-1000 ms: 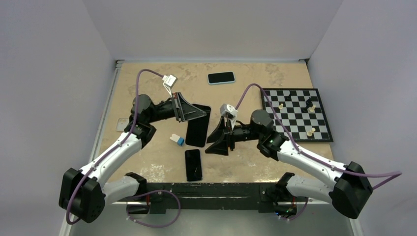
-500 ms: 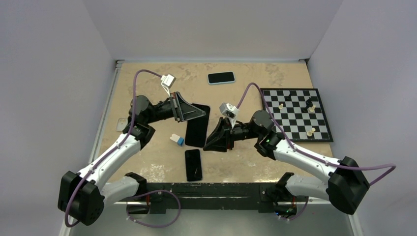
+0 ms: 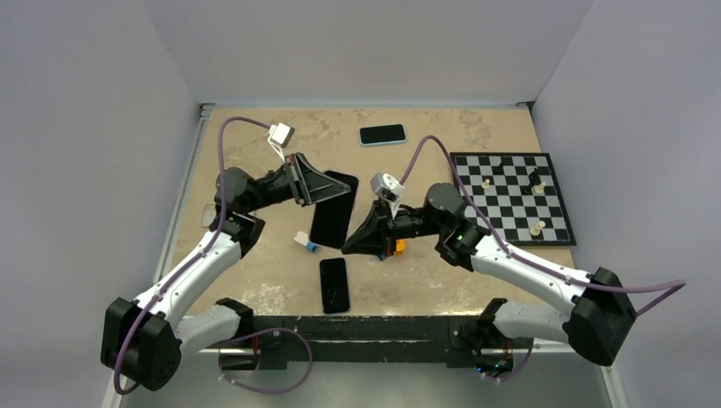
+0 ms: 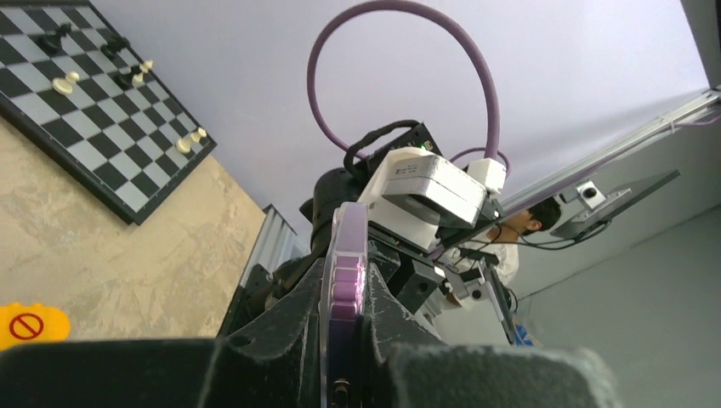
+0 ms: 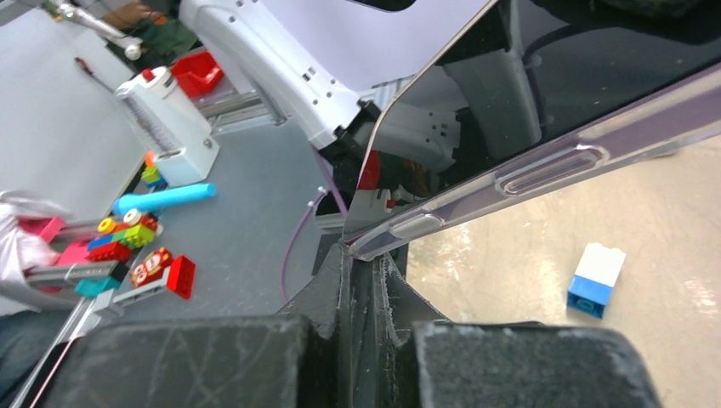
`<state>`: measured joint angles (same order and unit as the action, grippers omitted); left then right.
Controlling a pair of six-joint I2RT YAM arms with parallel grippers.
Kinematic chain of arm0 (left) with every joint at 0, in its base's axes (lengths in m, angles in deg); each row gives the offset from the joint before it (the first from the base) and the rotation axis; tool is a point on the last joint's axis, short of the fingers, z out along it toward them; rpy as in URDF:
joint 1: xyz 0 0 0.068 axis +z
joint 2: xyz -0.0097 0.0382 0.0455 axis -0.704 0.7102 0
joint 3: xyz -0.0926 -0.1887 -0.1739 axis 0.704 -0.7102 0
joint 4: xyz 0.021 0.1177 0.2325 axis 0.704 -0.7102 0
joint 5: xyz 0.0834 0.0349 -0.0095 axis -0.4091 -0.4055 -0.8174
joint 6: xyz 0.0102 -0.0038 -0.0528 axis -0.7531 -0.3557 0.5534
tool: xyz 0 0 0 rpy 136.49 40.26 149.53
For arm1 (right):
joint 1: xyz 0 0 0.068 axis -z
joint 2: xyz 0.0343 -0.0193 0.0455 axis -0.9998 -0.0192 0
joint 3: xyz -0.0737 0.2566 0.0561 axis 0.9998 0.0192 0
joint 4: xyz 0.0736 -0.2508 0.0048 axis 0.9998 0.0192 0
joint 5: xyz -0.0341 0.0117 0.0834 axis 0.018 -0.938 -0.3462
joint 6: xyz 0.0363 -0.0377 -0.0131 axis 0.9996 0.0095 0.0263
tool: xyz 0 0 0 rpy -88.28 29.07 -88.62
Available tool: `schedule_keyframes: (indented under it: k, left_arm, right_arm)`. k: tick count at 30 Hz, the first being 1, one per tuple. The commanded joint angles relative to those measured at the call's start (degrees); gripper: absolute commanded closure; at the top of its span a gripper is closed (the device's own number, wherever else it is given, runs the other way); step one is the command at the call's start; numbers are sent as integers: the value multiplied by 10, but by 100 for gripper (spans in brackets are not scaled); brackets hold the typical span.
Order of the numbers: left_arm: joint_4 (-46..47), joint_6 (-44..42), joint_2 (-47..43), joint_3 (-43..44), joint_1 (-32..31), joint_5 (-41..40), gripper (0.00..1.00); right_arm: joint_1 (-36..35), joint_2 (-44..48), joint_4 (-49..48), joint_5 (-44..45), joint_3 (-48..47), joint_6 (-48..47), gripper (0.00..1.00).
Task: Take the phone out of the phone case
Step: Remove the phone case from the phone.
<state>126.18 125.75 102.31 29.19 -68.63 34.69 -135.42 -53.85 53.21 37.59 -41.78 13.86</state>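
A dark phone (image 3: pixel 330 217) in a clear phone case (image 5: pixel 544 166) hangs tilted above the table's middle. My left gripper (image 3: pixel 344 192) is shut on its upper end. In the left wrist view the purple phone edge (image 4: pixel 347 293) stands edge-on between the fingers (image 4: pixel 281 331). My right gripper (image 3: pixel 345 248) comes from the right and is shut at the phone's lower corner. In the right wrist view that gripper (image 5: pixel 366 259) has the clear case's corner between its fingertips. The glossy screen (image 5: pixel 595 76) faces up.
A second black phone (image 3: pixel 334 285) lies flat near the front edge. A phone in a blue case (image 3: pixel 382 134) lies at the back. A chessboard (image 3: pixel 510 197) with pieces lies at the right. A blue and white brick (image 3: pixel 305 241) and an orange disc (image 3: pixel 398 246) lie under the arms.
My right gripper has moved left to the phone's lower corner and closed there. The left gripper has shifted the phone slightly up.
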Motion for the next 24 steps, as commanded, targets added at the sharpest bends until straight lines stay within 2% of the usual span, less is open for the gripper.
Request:
schedule_keyframes:
  k: [1,5,10,15,17,19,21,24]
  left_arm:
    - [39,103,-19,-10,-14,-2,100]
    - [90,148,-21,-21,-14,-9,100]
    - [141,203,-18,-26,-14,-21,100]
    - [129,208,-21,-26,-14,-42,100]
    - [128,198,-29,-43,-14,-90,100]
    - [132,180,-38,-61,-14,-140,100]
    - [136,166,-33,-65,-13,-171,100]
    - [194,163,7,-61,-12,-188,100]
  right_arm:
    - [1,-23,46,260,-83,-114,100]
    - [-24,-37,132,432,-127,-185,100]
    - [-54,-64,191,627,-157,-224,100]
    - [-62,-76,237,732,-179,-214,100]
    - [-58,-59,255,674,-182,-174,100]
    - [-54,-21,229,572,-145,-144,97]
    - [-51,15,208,519,-106,-102,88]
    - [-26,50,231,450,-79,-34,74]
